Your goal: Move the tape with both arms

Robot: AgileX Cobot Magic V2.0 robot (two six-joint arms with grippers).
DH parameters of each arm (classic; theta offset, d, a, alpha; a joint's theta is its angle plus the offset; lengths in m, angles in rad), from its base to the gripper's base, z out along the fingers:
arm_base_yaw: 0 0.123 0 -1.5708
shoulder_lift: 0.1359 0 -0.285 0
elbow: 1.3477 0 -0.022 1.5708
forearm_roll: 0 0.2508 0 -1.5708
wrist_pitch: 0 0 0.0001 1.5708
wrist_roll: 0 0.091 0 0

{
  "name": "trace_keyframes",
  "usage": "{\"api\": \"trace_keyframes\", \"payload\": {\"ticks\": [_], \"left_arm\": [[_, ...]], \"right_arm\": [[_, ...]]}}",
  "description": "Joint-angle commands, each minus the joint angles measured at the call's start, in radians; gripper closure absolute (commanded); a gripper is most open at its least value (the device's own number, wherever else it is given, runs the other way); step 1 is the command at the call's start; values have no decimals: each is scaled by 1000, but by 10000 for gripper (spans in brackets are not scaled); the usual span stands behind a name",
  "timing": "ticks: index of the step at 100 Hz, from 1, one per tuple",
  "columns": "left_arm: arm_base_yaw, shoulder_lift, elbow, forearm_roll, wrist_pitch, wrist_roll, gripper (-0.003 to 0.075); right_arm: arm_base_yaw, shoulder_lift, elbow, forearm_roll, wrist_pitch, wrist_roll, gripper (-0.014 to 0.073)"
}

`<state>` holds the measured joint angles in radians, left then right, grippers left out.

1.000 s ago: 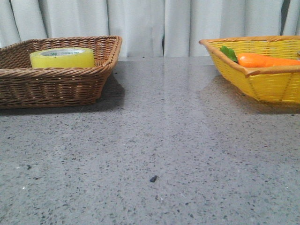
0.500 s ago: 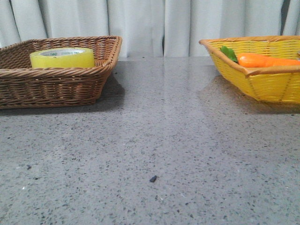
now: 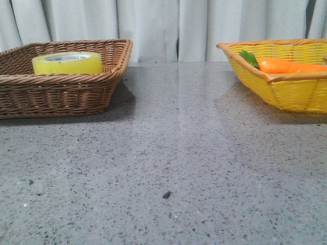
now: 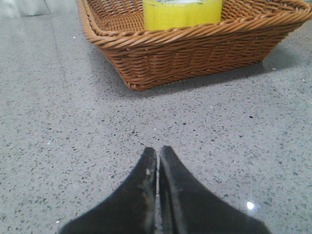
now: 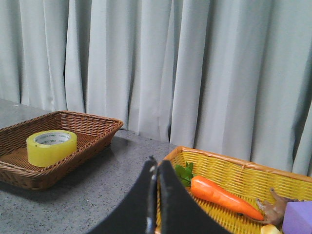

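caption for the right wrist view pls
Shut right gripper above the table, yellow basket with carrot ahead, tape in brown basket.

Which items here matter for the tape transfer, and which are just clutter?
Job:
tape in the brown basket
left gripper, shut
right gripper, shut

Lying about:
yellow basket
carrot
purple block

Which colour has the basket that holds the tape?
Brown wicker basket, clearest in the left wrist view; the tape is yellow.
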<state>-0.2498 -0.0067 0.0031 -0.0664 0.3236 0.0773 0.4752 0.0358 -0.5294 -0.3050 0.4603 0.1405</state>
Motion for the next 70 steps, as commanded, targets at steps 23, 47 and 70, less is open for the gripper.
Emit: {"api": "trace_keyframes", "payload": {"ticks": [23, 47, 70], "left_arm": [[3, -30, 10, 0, -65, -12, 741], [3, -30, 10, 0, -65, -12, 741], [3, -30, 10, 0, -65, -12, 741]], "right_arm": [[-3, 18, -20, -23, -73, 1, 654], [-42, 18, -19, -56, 102, 1, 654], [-235, 18, 198, -11, 55, 1, 668]]}}
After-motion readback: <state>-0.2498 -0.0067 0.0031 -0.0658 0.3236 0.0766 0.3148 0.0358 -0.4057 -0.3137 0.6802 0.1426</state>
